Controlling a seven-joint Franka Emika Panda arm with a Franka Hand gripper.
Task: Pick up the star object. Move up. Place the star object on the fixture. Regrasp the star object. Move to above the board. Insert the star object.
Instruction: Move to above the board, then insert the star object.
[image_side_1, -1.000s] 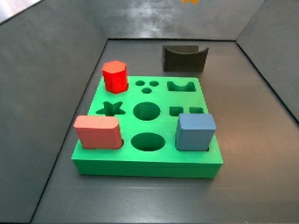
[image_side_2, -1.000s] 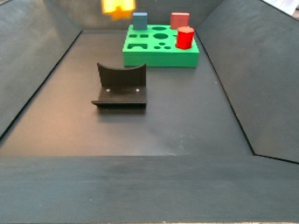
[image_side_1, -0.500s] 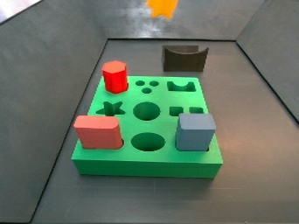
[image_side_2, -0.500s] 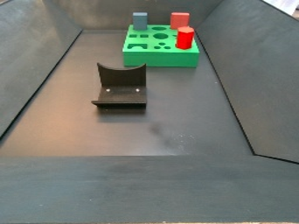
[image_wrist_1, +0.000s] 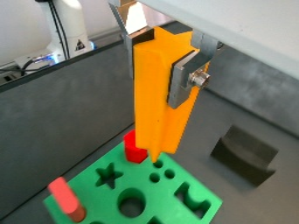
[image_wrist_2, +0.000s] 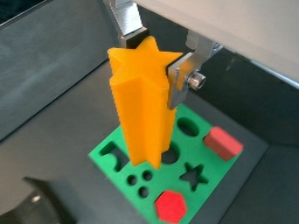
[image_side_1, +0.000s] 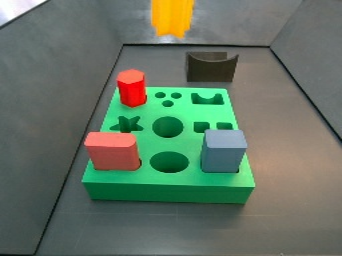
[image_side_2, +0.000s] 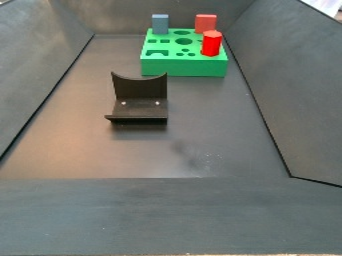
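My gripper (image_wrist_1: 158, 57) is shut on the star object (image_wrist_1: 158, 96), a long orange prism that hangs upright from the fingers; both wrist views show it (image_wrist_2: 142, 105). It is held high above the green board (image_wrist_1: 197, 175), whose star hole (image_wrist_1: 107, 177) lies open below. In a side view only the star object's blurred lower end (image_side_1: 171, 17) shows at the top edge, behind the board (image_side_1: 167, 190) and left of the fixture (image_side_1: 210, 66). In the side view from behind the fixture (image_side_2: 138, 98), the star object and gripper are out of view.
On the board stand a red hexagonal prism (image_side_1: 131, 87), a pink-red block (image_side_1: 111, 151) and a blue-grey block (image_side_1: 225, 151). Sloped dark walls enclose the floor. The board (image_side_2: 185, 66) sits at the far end in a side view.
The star object has moved left and slightly lower along the top edge of a side view, towards the board. It has left the side view that showed it a second ago.
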